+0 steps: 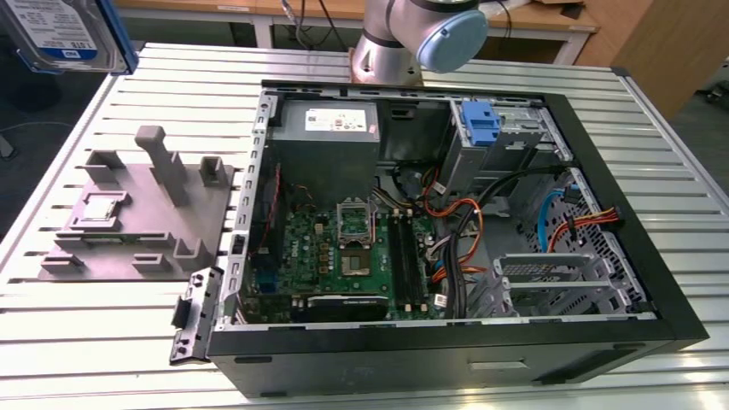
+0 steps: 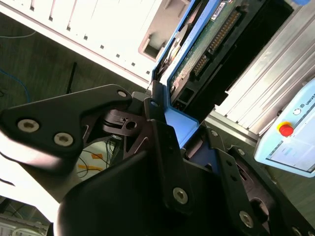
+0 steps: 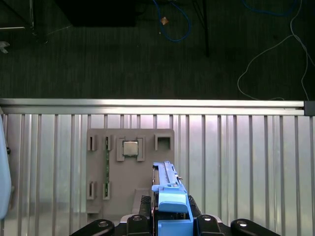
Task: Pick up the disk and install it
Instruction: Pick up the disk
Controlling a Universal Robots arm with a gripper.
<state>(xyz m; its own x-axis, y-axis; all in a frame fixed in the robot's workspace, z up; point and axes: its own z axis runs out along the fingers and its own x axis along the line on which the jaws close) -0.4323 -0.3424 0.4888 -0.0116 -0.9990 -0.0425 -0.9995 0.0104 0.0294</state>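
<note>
Pickup is looking finished: the jaws are around the disk (image 3: 170,204) and holding it by its blue frame, as the first wrist view is showing. The disk is hanging in the air over the edge of the grey stand (image 3: 130,164), not resting on it. In the exterior view the disk (image 1: 67,32) is appearing at the upper left corner, well apart from the open computer case (image 1: 456,346) lying on the slatted surface (image 1: 672,179). Installing is not yet done, by my reading: the disk is not sitting in any bay of the case, nor hovering near its opening.
</note>
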